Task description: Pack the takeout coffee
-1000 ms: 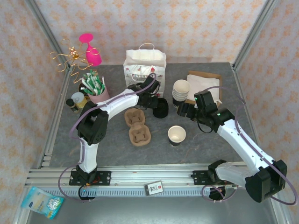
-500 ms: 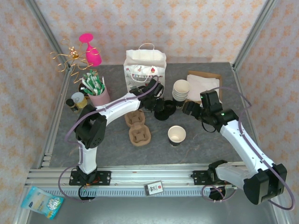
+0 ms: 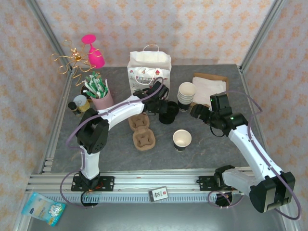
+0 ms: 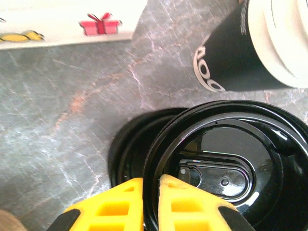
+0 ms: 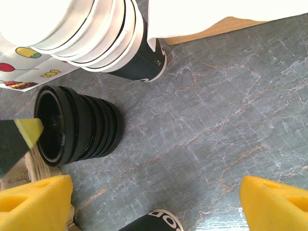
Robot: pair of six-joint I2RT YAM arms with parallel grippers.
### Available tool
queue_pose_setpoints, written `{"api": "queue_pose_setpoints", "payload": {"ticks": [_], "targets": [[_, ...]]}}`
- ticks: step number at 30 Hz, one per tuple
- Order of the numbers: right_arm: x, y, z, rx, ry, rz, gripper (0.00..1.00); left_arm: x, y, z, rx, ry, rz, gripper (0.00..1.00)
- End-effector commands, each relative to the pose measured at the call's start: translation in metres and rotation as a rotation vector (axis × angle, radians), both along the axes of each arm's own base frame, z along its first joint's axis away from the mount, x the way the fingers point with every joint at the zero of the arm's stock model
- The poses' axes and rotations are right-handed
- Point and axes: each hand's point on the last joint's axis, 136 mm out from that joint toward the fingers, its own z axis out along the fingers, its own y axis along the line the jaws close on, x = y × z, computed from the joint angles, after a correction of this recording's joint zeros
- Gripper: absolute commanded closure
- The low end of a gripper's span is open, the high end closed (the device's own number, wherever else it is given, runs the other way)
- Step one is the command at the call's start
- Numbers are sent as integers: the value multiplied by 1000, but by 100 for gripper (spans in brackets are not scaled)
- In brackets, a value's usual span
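Left claw (image 4: pixel 150 185) clenched on the top black lid (image 4: pixel 226 154) of the lid stack (image 4: pixel 126 144), shifted right since earlier. Right claw (image 5: pixel 154 187) open, withdrawn rightward.

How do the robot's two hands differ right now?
The left hand is pinched shut on the rim of a black lid; the right hand is spread wide, holding nothing. The left hand is at the lid stack; the right hand hangs over the table near the cup stack. Both have yellow fingers.
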Motion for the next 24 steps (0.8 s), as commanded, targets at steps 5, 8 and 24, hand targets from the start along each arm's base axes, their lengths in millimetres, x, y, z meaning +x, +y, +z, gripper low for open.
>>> {"api": "queue_pose_setpoints", "payload": {"ticks": [5,8,24], "targets": [[0,2,1,7,-13,19,10,7,15,0,48,0,22,87],[-1,1,1,1,-11,20,10,4,14,-3,44,12,11,87],[0,7,0,17,-19,54,9,-3,19,46,-112,-81,20,87]]}}
